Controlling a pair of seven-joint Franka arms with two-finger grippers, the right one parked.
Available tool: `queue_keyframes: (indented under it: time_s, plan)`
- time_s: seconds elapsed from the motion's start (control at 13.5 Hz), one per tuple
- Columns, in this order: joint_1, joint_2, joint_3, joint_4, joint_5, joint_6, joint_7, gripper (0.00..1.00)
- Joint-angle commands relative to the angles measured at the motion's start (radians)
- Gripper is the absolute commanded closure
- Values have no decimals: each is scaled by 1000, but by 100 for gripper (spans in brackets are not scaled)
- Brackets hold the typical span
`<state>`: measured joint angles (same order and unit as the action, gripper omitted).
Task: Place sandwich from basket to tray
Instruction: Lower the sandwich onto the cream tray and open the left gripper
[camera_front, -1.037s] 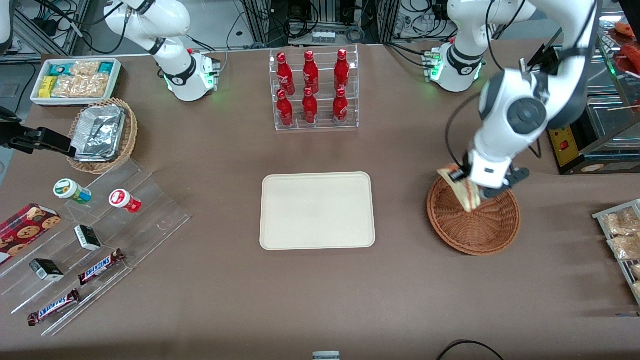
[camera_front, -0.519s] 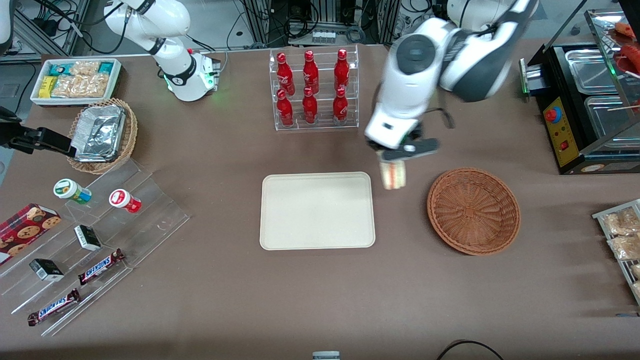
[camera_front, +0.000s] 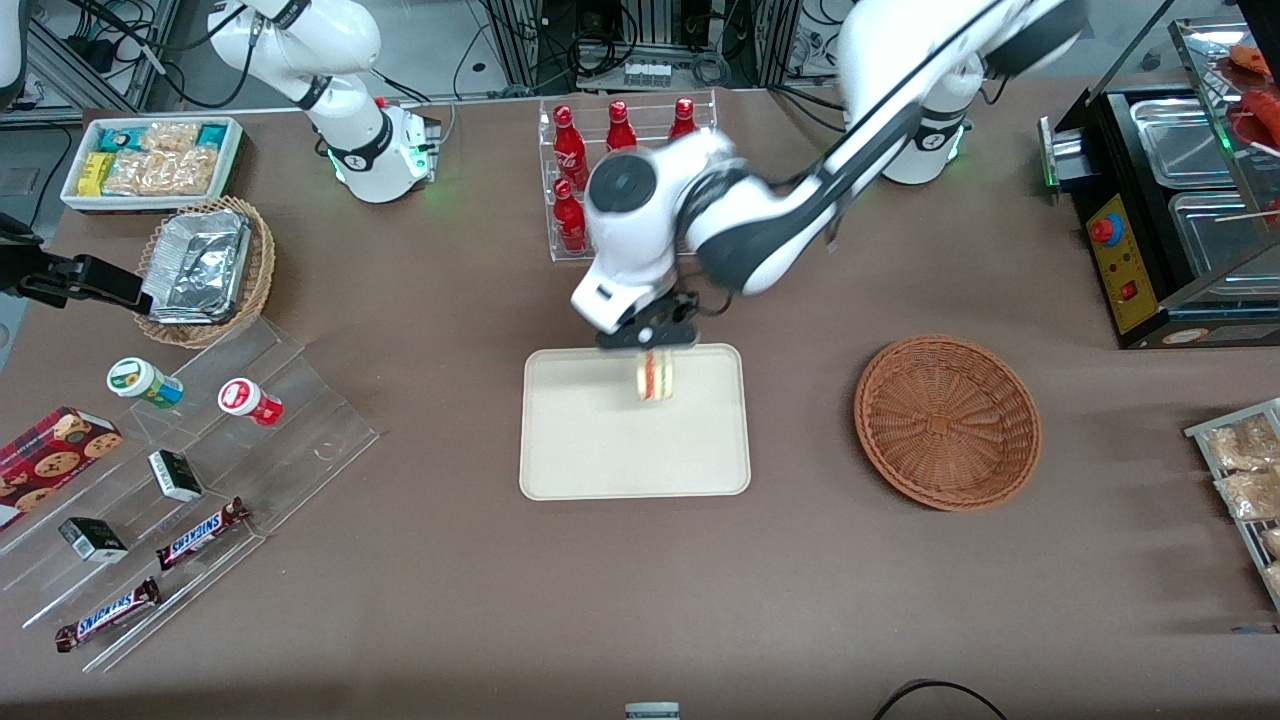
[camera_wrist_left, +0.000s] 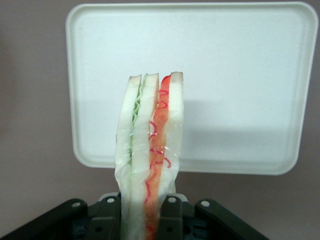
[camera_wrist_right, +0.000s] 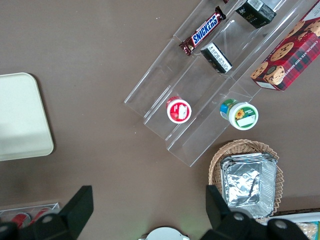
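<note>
Gripper (camera_front: 655, 345): mine, clamped on wrapped sandwich (camera_wrist_left: 150, 160), now off the woven basket (camera_front: 947, 421)
Tray (camera_wrist_left: 240, 75): smooth cream, under my fingers

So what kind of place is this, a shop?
Probably a pretend snack shop in a robot lab: red bottles in a rack, Snickers bars on shelves. The tool holds a sandwich over the tray.

Glossy white shells on the left arm (camera_front: 860, 110), with dark grey bands at the joints and a round dark cap on the wrist joint. Thin black cable along the forearm, apparently. Black gripper (camera_front: 650, 346) above the tray (camera_front: 560, 470), near its edge farther from the front camera. Dark fingers (camera_wrist_left: 171, 216), with small silver screws on the gripper's body.
</note>
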<state>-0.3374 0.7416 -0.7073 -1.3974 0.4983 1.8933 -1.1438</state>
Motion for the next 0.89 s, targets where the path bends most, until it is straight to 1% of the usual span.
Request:
queue_keyframes:
  time_s: [0.0,0.15,0.22,0.37,0.44,0.67,0.74,0.81]
  plan:
    - [-26,99,12,83,58,41,-14,100]
    - [-54,139,55,93,89,99,-16,100]
    - [-86,150,89,98,95,140,-17,100]
    - [-152,162,178,120,89,176,-20,100]
    - [-160,168,193,124,89,179,-22,100]
    - [-160,177,195,127,89,196,-20,100]
    - [-160,177,195,127,89,196,-19,93]
    - [-160,180,195,127,89,196,-20,74]
